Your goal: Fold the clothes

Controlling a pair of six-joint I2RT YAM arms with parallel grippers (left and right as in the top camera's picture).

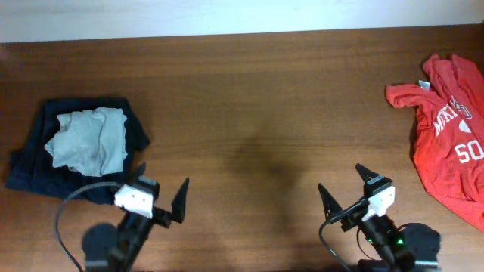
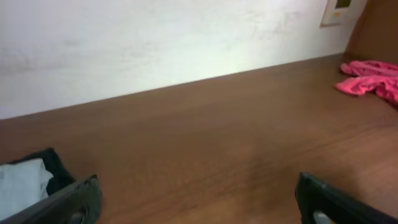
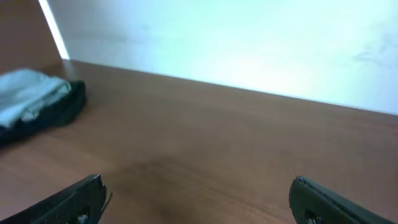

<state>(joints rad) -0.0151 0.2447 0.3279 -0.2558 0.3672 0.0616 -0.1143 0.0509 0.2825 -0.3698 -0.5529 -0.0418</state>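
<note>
An orange-red T-shirt [image 1: 448, 130] with white lettering lies crumpled at the table's right edge; it also shows far right in the left wrist view [image 2: 372, 77]. My left gripper [image 1: 157, 190] is open and empty near the front edge, left of centre, as its own wrist view [image 2: 196, 193] shows. My right gripper [image 1: 345, 184] is open and empty near the front edge, right of centre, well left of the shirt, and its fingers [image 3: 196, 196] frame bare wood.
A pile of a dark navy garment [image 1: 45, 162] with a pale grey-green one [image 1: 89, 140] on top lies at the left. It shows in the right wrist view [image 3: 37, 102] too. A white wall runs behind the brown wooden table [image 1: 249, 106].
</note>
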